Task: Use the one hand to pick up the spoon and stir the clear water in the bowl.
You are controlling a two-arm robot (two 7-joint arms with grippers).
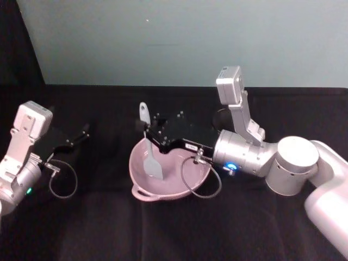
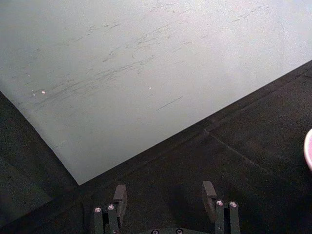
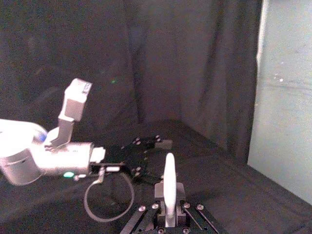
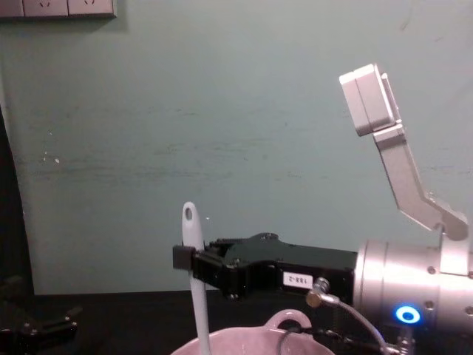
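The pale pink bowl sits mid-table, its loop handle toward me. The white spoon stands nearly upright with its flat blade down inside the bowl and its holed handle tip above the rim. My right gripper reaches in from the right and is shut on the spoon's handle; the chest view shows the same grip on the spoon above the bowl's rim. In the right wrist view the spoon stands between the fingers. My left gripper is open at the left, apart from the bowl.
A black cloth covers the table, and a pale green wall runs behind it. A grey cable loop from the right wrist hangs over the bowl's near right rim. The bowl's edge shows beside the open left gripper.
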